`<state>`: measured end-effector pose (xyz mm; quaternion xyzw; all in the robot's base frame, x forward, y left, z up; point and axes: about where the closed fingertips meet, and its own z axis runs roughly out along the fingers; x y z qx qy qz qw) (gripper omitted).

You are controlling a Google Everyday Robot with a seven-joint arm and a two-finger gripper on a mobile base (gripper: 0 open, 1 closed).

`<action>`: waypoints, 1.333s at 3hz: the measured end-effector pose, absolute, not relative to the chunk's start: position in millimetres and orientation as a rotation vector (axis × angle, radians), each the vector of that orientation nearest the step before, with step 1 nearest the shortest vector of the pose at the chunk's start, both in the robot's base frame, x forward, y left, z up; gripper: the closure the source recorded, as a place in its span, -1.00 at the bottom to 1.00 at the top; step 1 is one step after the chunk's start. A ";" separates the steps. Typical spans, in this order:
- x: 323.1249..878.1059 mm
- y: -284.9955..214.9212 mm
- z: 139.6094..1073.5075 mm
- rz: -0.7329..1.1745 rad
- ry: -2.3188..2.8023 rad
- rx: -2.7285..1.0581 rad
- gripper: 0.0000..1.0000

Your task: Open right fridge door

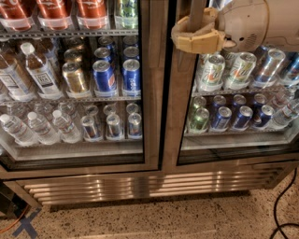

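The right fridge door (174, 116) is a glass panel in a brushed-steel frame, with green, silver and blue cans showing on shelves behind it. A dark vertical handle (196, 10) runs down its upper left edge. My gripper (181, 38), tan-fingered on a cream wrist, reaches in from the upper right. Its fingers (201, 43) lie level and wrap around that handle, shut on it. The door sits slightly ajar, out from the left door (150, 93).
Through the left door, water bottles, gold cans and blue cans show. A steel grille (140, 184) runs along the fridge's base above the speckled floor. A black cable (280, 205) lies at the right, and a blue tape cross (25, 226) at the lower left.
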<state>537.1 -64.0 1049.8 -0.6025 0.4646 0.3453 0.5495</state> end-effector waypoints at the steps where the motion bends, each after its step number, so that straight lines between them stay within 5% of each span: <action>1: 534.6 -66.4 1050.0 0.817 1.100 -1.426 1.00; 4: 510.7 -68.7 1063.8 0.726 1.129 -1.421 1.00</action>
